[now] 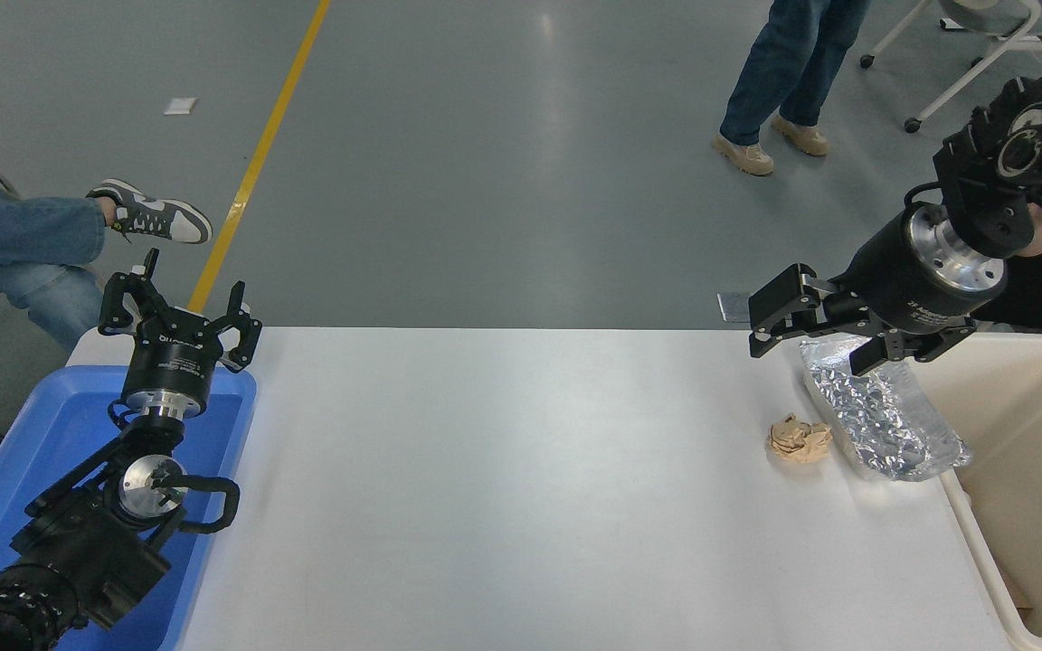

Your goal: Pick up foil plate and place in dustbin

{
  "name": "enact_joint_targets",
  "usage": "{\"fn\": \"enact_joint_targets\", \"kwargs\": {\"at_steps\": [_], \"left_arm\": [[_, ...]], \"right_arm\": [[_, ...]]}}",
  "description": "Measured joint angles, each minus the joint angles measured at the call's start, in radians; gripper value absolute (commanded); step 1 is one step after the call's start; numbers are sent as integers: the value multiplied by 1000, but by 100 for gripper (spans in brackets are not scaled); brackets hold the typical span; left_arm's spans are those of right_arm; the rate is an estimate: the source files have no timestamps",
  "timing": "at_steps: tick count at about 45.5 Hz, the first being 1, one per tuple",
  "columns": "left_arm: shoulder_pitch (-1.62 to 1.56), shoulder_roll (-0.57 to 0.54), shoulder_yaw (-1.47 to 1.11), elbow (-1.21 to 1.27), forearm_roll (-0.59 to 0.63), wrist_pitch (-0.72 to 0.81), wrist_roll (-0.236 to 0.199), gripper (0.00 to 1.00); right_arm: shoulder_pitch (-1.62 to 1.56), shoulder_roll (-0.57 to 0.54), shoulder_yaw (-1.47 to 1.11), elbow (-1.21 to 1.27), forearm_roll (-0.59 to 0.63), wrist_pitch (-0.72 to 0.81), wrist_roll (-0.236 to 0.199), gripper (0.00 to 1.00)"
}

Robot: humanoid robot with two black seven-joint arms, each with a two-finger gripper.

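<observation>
The dustbin [1041, 434] stands at the right end of the white table [521, 488], its thick cream rim level with the tabletop. Most of the inside that shows is bare wall and floor; a small brownish scrap lies low in its near corner, too small to make out. Far across the table from the dustbin, at the opposite end, sits a blue tub [51, 452] whose visible interior holds nothing but the left arm reaching over it.

The foil plate [883, 420] lies on the table just beside the dustbin, its long side running along the bin's wall and its near corner touching or nearly touching the rim. A crumpled tan paper ball [799, 440] rests on the table on the plate's side away from the dustbin, very close to it.

The right gripper [833, 339] hangs over the plate's far end, beside the dustbin's far corner, fingers spread wide and holding nothing. One finger reaches out away from the bin, the other points down at the foil; whether it touches the foil cannot be told.

The left gripper [182, 312] is parked above the blue tub's far edge, fingers spread wide and empty.

Beyond the table, a person's legs stand on the grey floor, and another person sits past the tub.
</observation>
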Motion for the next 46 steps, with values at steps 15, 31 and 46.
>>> {"fn": "enact_joint_targets", "kwargs": {"at_steps": [15, 31, 46], "left_arm": [[0, -1, 0, 0, 0, 0, 0, 99], [0, 0, 0, 0, 0, 0, 0, 99], [0, 0, 0, 0, 0, 0, 0, 99]], "right_arm": [[2, 1, 1, 0, 1, 0, 0, 100], [-2, 3, 0, 0, 1, -1, 0, 100], [-7, 7, -3, -3, 2, -1, 0, 100]]}}
